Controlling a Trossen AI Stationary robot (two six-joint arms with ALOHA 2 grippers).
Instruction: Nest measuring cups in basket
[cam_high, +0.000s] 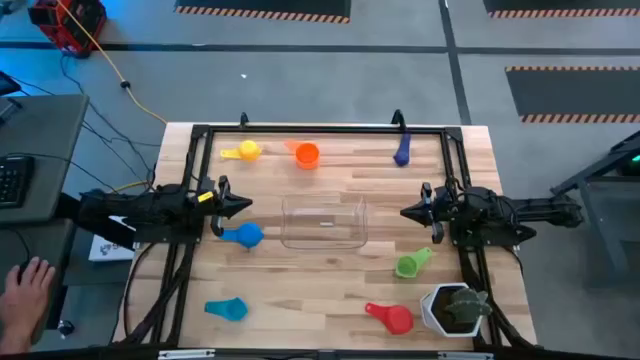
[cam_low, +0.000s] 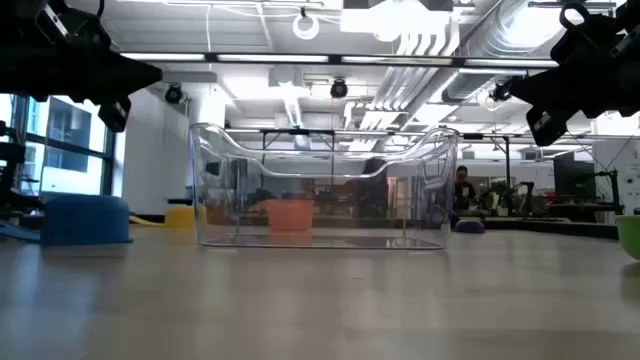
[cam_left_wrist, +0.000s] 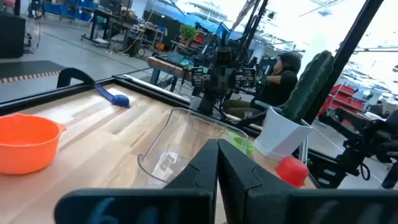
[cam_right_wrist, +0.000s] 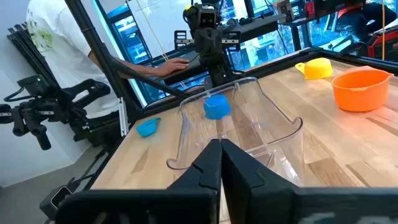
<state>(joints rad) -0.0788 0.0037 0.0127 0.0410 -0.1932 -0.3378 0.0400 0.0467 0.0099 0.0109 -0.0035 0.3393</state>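
Writing: I can read no brand or label on anything from here (the cups and basket look plain).
Left gripper (cam_high: 246, 205): my left jaws are pressed together, holding nothing, hanging above the table just off the basket's left end; the blue cup sits just beside the tip.
Right gripper (cam_high: 404, 213): jaws pressed together as well, empty, above the table off the basket's right end, pointing at it.
Basket (cam_high: 324, 222): clear bin at the table's middle, between my two grippers, upright, with no cup in it.
Yellow cup (cam_high: 247, 151): far edge, left.
Orange cup (cam_high: 307, 155): far edge, just right of the yellow one, open side up.
Dark blue cup (cam_high: 402, 152): far edge, right.
Blue cup (cam_high: 245, 235): near the basket's left end.
Light blue cup (cam_high: 228, 309): near edge, left.
Green cup (cam_high: 410, 264): right of the basket, towards me.
Red cup (cam_high: 392, 317): near edge, beside the white pot (cam_high: 448, 310) (it holds a green plant).
Person: a hand (cam_high: 28, 292) rests beyond the table's left side.
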